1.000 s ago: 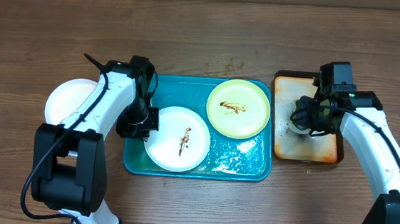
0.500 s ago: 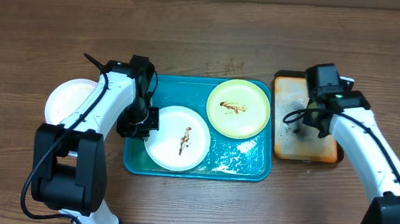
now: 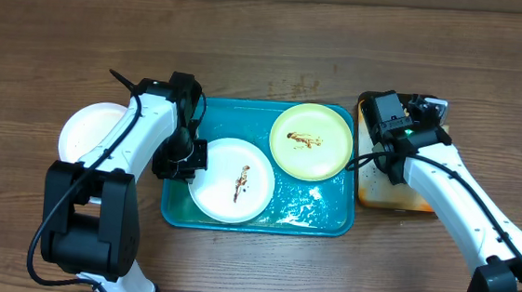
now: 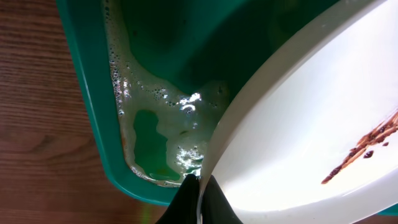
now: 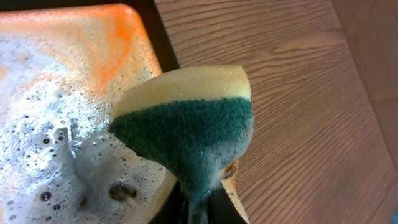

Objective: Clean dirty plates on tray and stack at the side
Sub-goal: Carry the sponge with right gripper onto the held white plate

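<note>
Both grippers clamped
The left gripper (image 4: pixel 199 198) pinches the glossy round plate (image 4: pixel 298 124) by its rim; the right gripper (image 5: pixel 199 206) squeezes a yellow sponge (image 5: pixel 186 134) with a rough green face.

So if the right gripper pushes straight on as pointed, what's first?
Likely the soapy orange tray, near its dark rim; the held sponge hangs over that edge, so bare table is possible.
</note>
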